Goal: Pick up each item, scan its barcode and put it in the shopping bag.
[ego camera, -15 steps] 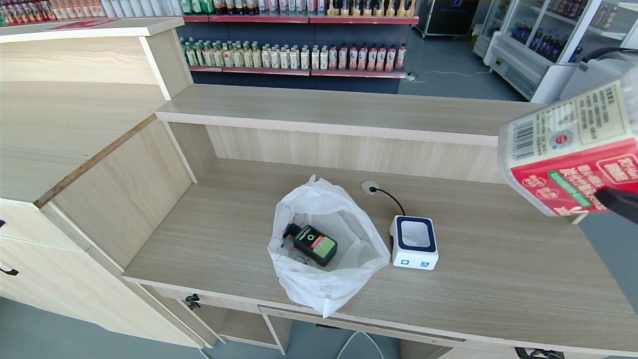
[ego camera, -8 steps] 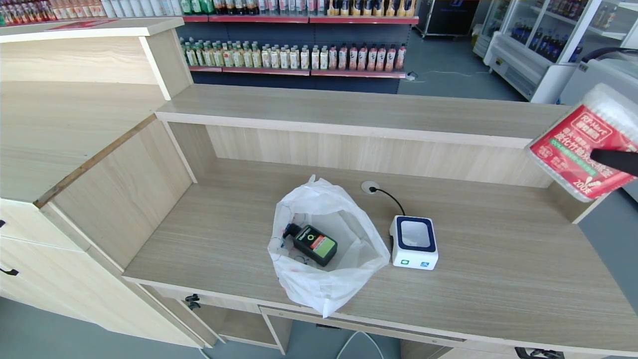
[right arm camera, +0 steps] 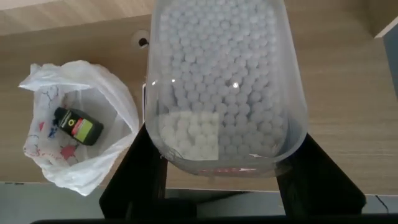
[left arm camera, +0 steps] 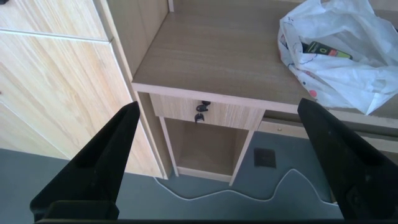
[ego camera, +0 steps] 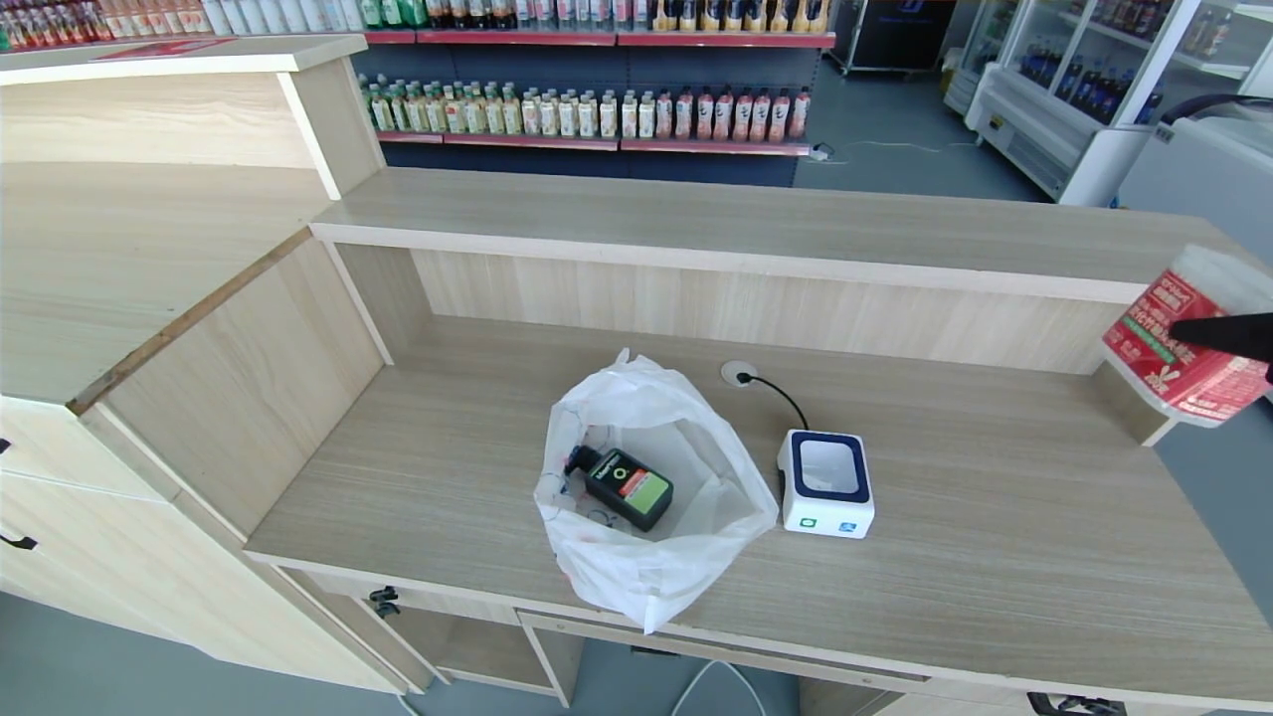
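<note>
- Head view: the right gripper (ego camera: 1229, 336) is clenched on a clear tub of cotton swabs (ego camera: 1179, 343), held in the air off the counter's (ego camera: 995, 567) 3 o'clock end, red label toward the camera.
- The scanner (ego camera: 826, 482) stands on the counter toward 8 o'clock from the tub, well apart from it, with its window facing up.
- The shopping bag (ego camera: 651, 497) lies open just beside the scanner at its 9 o'clock, with a dark bottle (ego camera: 625, 486) already inside.
- No barcode can be made out on the tub from here.
- Left wrist view: the left gripper (left arm camera: 221, 162) is released and empty, hanging above counter level, out past the front edge, before a keyed drawer (left arm camera: 200, 114). The bag (left arm camera: 348, 56) sits on the counter.
- Right wrist view: the right gripper's fingers (right arm camera: 134, 177) pinch the tub (right arm camera: 227, 93) from both sides near its lower end. The swabs inside are plainly seen, and the bag (right arm camera: 46, 158) and bottle (right arm camera: 78, 126) lie beyond.
- Judgement, step in hand: presenting the tub for scanning.
- To do this well, carry it over the scanner window and roll the wrist until the barcode panel faces down, squarely and close.
- Keep the clamp firm, since the smooth plastic may slip while tilted.
- Only after the read should it go on to the bag mouth.
</note>
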